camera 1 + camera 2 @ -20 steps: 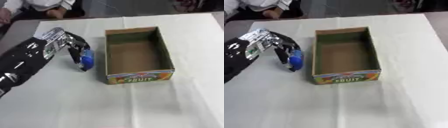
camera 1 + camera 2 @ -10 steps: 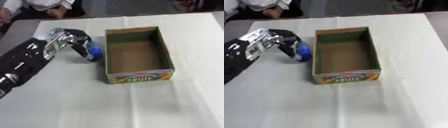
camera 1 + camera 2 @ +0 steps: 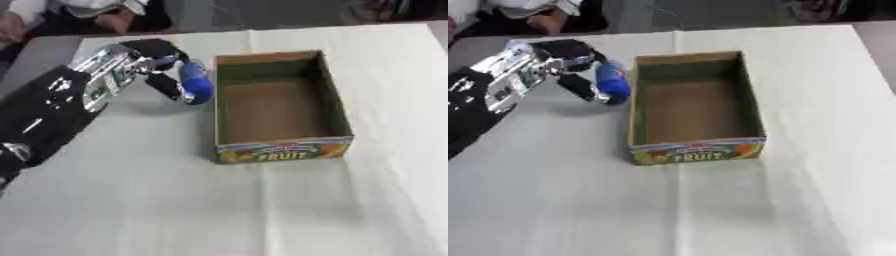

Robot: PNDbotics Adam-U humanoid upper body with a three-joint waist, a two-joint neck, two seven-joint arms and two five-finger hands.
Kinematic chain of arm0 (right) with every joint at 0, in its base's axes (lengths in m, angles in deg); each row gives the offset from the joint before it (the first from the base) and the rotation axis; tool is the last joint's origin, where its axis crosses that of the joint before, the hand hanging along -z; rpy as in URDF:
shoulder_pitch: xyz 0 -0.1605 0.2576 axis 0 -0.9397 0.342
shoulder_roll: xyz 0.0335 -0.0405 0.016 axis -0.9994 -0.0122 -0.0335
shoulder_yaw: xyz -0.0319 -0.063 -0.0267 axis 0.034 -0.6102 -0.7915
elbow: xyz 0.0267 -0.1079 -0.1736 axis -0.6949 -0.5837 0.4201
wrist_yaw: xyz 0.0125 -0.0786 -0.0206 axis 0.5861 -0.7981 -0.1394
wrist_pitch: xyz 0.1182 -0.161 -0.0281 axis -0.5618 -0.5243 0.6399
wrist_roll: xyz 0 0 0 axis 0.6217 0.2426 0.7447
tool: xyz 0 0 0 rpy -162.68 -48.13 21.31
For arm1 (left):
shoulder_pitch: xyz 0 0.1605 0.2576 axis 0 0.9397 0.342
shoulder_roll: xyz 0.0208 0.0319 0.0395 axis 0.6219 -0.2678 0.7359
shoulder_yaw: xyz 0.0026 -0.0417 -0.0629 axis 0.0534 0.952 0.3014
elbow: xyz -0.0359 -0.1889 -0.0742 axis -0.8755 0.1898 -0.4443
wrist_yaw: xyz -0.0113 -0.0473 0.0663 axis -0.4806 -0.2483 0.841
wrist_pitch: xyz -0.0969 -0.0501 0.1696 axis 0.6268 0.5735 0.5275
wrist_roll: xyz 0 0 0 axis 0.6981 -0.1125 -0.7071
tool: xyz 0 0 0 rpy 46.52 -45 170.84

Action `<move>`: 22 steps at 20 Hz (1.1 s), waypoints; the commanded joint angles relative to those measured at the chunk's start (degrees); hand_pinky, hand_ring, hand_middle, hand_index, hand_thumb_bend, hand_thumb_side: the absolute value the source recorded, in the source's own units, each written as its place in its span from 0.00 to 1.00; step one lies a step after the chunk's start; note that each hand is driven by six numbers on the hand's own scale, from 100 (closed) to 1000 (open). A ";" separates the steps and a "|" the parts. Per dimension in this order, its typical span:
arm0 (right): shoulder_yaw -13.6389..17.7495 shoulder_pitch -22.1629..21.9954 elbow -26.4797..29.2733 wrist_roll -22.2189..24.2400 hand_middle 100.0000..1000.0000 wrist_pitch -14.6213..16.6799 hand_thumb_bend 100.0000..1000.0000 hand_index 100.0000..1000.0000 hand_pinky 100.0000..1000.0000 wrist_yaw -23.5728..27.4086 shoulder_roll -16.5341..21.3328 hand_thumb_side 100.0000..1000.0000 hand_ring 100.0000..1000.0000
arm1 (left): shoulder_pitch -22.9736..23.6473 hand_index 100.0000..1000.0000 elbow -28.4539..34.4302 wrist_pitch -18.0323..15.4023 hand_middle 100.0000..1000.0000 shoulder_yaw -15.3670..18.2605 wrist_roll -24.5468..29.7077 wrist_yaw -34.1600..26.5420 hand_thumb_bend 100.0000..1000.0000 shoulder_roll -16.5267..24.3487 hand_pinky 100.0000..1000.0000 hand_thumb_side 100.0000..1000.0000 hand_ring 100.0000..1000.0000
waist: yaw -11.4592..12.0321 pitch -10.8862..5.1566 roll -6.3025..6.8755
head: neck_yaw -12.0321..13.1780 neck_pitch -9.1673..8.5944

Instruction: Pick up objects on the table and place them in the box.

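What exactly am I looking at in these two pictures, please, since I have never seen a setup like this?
Both pictures come from a stereo camera in a humanoid robot's head, looking down at a table covered in white cloth; they show nearly the same thing. The black and silver arm entering from the left ends in the robot's left hand, whose fingers are curled round a blue object, held beside the left wall of an open cardboard box marked FRUIT. The box looks empty inside. The right hand is not in view.
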 commanded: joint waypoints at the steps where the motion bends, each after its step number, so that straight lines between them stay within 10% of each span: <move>1: 0.51 -0.04 0.89 -0.32 0.45 -0.04 0.00 0.56 0.14 -0.32 1.27 0.87 0.46 | -1.22 0.23 2.99 1.04 0.00 1.96 0.80 -0.16 0.00 3.65 0.00 0.74 0.00 | 0.22 -1.08 -0.02 | 0.27 0.04; 12: 0.38 -0.63 0.89 -0.67 0.45 0.07 0.00 0.56 0.15 -1.15 1.38 0.87 0.46 | -2.18 0.21 10.81 4.23 0.00 2.35 -3.35 -7.27 0.00 4.91 0.00 0.75 0.00 | 0.66 -1.34 -0.10 | -0.08 -0.31; 22: 0.25 -0.03 0.89 -0.48 0.45 -0.08 0.00 0.56 0.15 -0.60 1.43 0.87 0.46 | -5.31 0.21 10.96 -0.23 0.00 -0.98 -6.19 -9.20 0.00 3.19 0.00 0.76 0.00 | 0.19 -1.39 0.11 | 0.11 -0.20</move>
